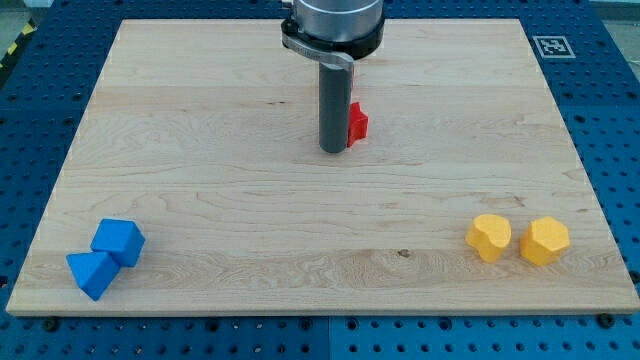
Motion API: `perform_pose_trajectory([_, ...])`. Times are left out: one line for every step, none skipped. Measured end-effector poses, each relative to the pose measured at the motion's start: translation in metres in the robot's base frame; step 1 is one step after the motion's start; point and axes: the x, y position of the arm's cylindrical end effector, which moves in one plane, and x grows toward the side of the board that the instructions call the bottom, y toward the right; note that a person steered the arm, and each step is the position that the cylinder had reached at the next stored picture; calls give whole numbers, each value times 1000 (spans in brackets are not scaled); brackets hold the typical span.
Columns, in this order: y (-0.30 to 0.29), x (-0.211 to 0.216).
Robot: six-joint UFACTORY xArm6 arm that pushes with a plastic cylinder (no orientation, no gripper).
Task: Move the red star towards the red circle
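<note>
My tip rests on the wooden board at the view's upper middle. A red block, partly hidden behind the rod, touches the rod's right side just above the tip. Its jagged edge suggests the star, but I cannot make out the full shape. Only a sliver of what is likely the red circle shows at the rod's right edge, above the star; the arm's body covers the board's top middle.
Two blue blocks sit touching at the view's bottom left, a cube-like one and a triangular one. Two yellow blocks lie at the bottom right: a rounded one and a hexagon. A printed marker is at the top right corner.
</note>
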Motion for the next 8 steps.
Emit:
perform_pose_trajectory([0,-3])
perform_pose_trajectory([0,-3])
perform_pose_trajectory([0,-4])
perform_pose_trajectory([4,-4])
perform_pose_trajectory([11,-4])
perform_pose_trajectory([11,-4])
perform_pose_trajectory([11,-7])
perform_pose_trajectory([23,-17])
